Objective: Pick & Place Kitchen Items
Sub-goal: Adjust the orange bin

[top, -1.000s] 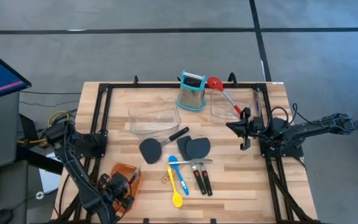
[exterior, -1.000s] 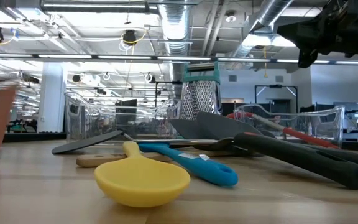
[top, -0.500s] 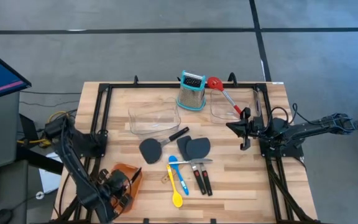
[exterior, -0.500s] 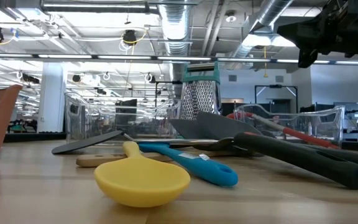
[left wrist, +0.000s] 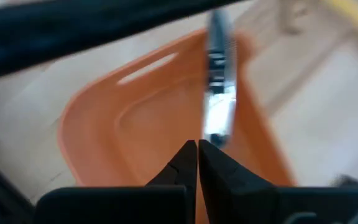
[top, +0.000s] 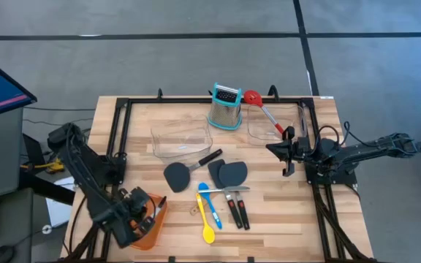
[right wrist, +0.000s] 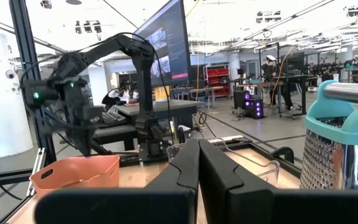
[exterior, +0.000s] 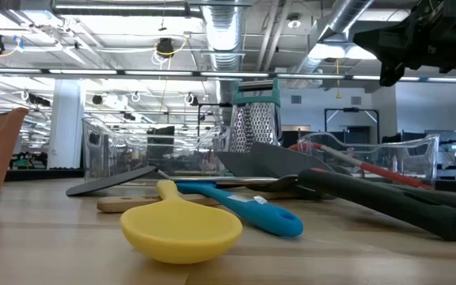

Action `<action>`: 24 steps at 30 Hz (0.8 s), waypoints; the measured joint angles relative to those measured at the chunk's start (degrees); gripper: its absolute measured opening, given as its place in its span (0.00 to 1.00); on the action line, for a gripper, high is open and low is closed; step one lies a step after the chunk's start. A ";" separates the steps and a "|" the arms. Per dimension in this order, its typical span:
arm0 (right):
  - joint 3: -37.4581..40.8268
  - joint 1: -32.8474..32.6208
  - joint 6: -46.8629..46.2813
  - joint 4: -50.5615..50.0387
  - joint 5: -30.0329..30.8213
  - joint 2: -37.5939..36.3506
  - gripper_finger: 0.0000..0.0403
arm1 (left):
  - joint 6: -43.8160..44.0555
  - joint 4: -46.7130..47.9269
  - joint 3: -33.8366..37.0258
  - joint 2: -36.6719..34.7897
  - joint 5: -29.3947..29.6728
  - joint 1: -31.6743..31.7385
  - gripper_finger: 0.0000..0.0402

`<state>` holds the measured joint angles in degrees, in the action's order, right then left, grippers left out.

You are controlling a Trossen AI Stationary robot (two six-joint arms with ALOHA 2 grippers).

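At the surface's front left corner, the left pincer (top: pixel 139 221) hangs over the orange tray (top: pixel 152 219), its two fingers pressed together with nothing between them. From its wrist view a shiny steel tool (left wrist: pixel 219 87) lies inside the tray just beyond the fingertips — what kind of tool it is cannot be told.

Near the middle of the surface (top: pixel 283 212) the loose utensils lie in a cluster: a grey spatula (top: pixel 175 175) with a black handle, a second dark spatula (top: pixel 232 172) just beside it, a blue spoon (top: pixel 208 204) and a yellow spoon (top: pixel 207 225) side by side, and two black-handled tools (top: pixel 238 210) toward the front edge. In the low view the yellow spoon's bowl sits closest to the front edge, with the blue spoon's handle crossing behind it.

Toward the back edge stand two clear bins (top: pixel 181 139) and between them an upright grater (top: pixel 225 107) with a teal rim. A red slotted spoon (top: pixel 263 109) leans into the right-hand bin, its head over the back rim.

The right pincer (top: pixel 279 150) waits above the right edge of the surface — fingers closed on nothing, raised well clear of the utensils.
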<state>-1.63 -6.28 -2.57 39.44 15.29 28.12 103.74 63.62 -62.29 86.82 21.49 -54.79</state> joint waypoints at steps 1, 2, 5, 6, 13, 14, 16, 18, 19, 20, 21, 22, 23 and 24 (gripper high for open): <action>0.00 0.00 0.00 0.00 0.00 0.00 0.00 | 0.00 -0.47 0.89 0.85 -0.50 0.53 0.00; 0.00 0.00 0.01 0.00 0.00 -0.02 0.00 | -0.15 -0.76 1.53 1.63 -0.45 1.00 0.00; 0.00 0.00 0.03 0.00 0.00 0.00 0.00 | -2.15 -1.21 2.27 3.61 -0.61 2.14 0.00; 0.00 0.00 0.05 0.00 0.00 -0.02 0.00 | -2.56 -1.20 2.60 4.06 -1.19 2.47 0.00; 0.02 0.00 0.10 0.00 0.00 0.00 0.00 | -4.50 -5.34 6.61 7.36 -0.60 4.81 0.00; 0.00 0.00 0.09 0.00 0.00 0.00 0.00 | -4.54 -5.68 7.10 7.69 0.32 4.98 0.00; 0.02 0.00 0.09 -0.01 0.00 -0.02 0.00 | -4.55 -5.68 8.17 7.82 1.61 5.14 0.00; 0.02 0.00 0.07 -0.02 0.00 0.00 0.00 | -4.54 -6.00 9.65 7.70 2.66 5.47 0.00; 0.02 0.00 0.09 -0.02 0.00 -0.02 0.00 | -4.52 -6.28 10.30 7.45 3.43 5.53 0.00; 0.02 0.00 0.07 -0.02 0.00 -0.02 0.00 | -4.52 -6.30 10.82 7.07 4.26 5.65 0.00; 0.02 0.00 0.07 -0.05 0.00 0.00 0.00 | -4.51 -6.34 11.19 6.76 5.01 5.82 0.00; 0.02 0.00 0.07 -0.07 0.00 0.00 0.00 | -4.53 -6.65 11.68 6.40 5.88 6.06 0.00; 0.02 0.00 0.07 -0.07 0.00 -0.01 0.00 | -4.56 -6.69 12.10 6.09 6.62 6.28 0.00; 0.02 0.00 0.07 -0.07 0.00 -0.02 0.00 | -4.51 -6.72 12.61 5.69 7.33 6.53 0.00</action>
<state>-1.61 -6.28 -2.50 39.38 15.29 28.10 99.23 56.90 -49.68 92.50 28.82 -48.26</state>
